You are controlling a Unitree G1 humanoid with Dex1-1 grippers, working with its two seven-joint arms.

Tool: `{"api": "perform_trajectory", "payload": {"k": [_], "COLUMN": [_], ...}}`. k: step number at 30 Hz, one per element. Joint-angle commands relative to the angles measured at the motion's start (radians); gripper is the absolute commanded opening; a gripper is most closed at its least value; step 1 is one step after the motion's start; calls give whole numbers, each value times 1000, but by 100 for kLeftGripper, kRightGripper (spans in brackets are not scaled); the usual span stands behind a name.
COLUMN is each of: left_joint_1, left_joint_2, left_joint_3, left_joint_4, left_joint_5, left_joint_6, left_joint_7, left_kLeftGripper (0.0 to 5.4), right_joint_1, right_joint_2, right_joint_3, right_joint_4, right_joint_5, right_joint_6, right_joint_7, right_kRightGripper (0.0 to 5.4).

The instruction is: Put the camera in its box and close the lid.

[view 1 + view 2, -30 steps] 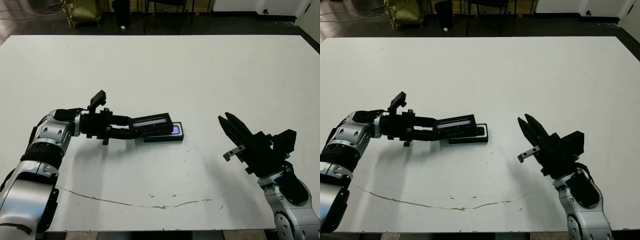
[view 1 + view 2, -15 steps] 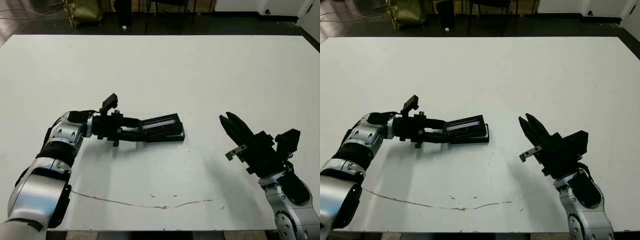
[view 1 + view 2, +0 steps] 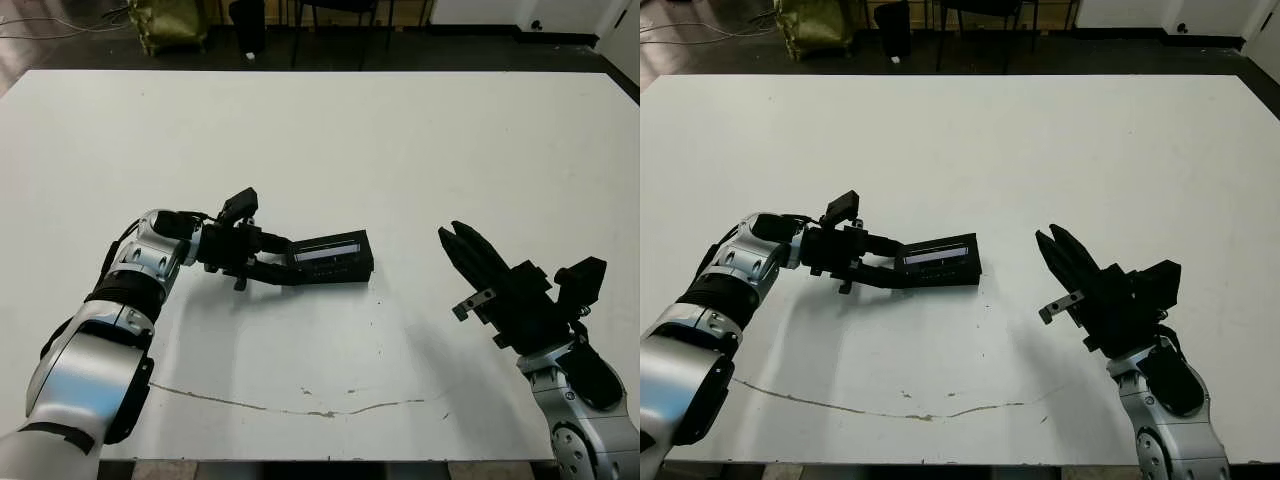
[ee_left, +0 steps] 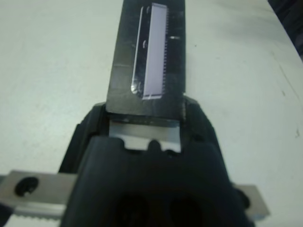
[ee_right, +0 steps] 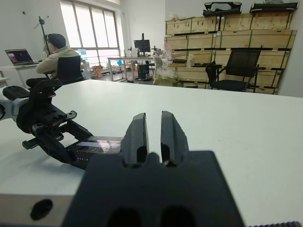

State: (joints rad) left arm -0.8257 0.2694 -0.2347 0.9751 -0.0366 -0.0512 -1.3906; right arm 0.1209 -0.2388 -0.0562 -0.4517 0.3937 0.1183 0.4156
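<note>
Fingers of left gripper clamp the lid, its long axis in line with them, over the box. Right gripper closed, empty, well apart

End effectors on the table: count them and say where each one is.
2. The left end effector is at the lid, left of the table's centre; the right end effector hovers apart, near the right front.

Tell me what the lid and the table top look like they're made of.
Lid: likely matte black card or plastic, with a glossy clear window, probably plastic film, reflecting pale bluish light. Table: smooth white laminate by its look, scuffed with a dark line near the front edge.
</note>
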Motion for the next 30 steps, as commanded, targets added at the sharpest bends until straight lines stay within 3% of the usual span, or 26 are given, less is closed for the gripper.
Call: {"api": "perform_trajectory", "payload": {"k": [1, 18, 22, 27, 30], "left_joint_1": [-4, -61, -71, -80, -85], "left_joint_2": [-19, -92, -105, -101, -90], "left_joint_3": [-35, -75, -76, -94, -108], "left_joint_4": [5, 19, 25, 9, 17], "left_joint_5": [55, 129, 133, 156, 164], "left_joint_6": [-3, -8, -10, -14, -76], "left_joint_7": [40, 126, 128, 132, 92], "left_kLeftGripper": [201, 192, 192, 192, 249], "right_joint_1": [7, 9, 9, 15, 20], "right_joint_2": [-10, -3, -16, -2, -6], "right_joint_3": [-4, -5, 1, 1, 1], "right_joint_4": [1, 10, 19, 10, -13], "right_joint_5": [12, 26, -18, -14, -9], "right_joint_6": [22, 20, 10, 18, 36], "right_joint_7": [2, 5, -2, -9, -16], "right_kRightGripper": [0, 0, 0, 0, 0]}}
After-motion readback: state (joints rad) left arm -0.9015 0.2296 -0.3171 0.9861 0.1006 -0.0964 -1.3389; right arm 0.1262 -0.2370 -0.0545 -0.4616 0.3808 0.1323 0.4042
